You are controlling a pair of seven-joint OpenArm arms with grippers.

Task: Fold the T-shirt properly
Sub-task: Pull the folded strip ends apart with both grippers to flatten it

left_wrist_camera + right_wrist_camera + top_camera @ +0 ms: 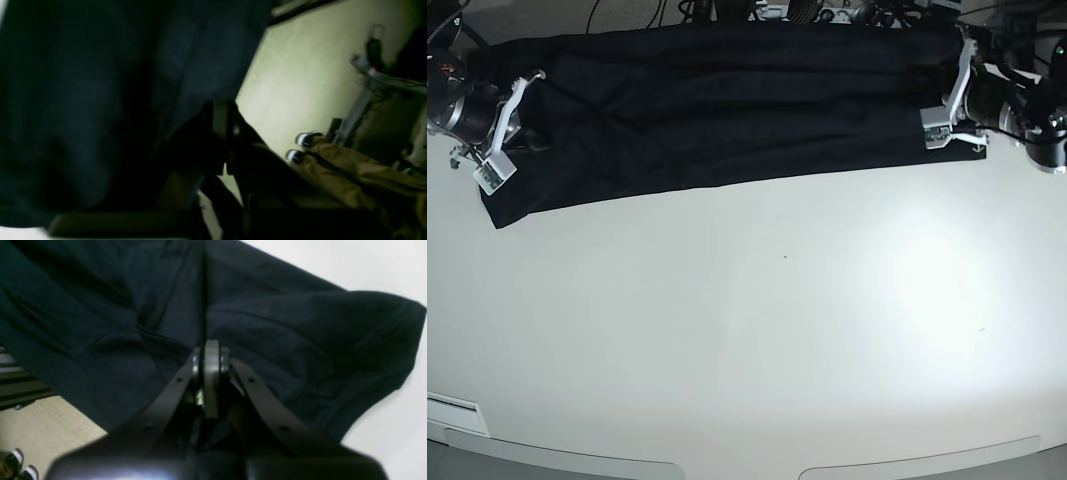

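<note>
Both grippers, left gripper (935, 128) and right gripper (505, 140), look clamped on the T-shirt (727, 100) (long axis stretched between them).

The base view looks down from high over the near edge of the white table (757, 340), taking in its whole width to the far edge. The right wrist camera sits close behind its gripper (211, 373) at the far left corner, facing down onto the black T-shirt (133, 306). The left wrist camera, blurred, rides at the far right corner, catching shirt (100, 83) and floor (300, 76). All three share the shirt (727, 110).
</note>
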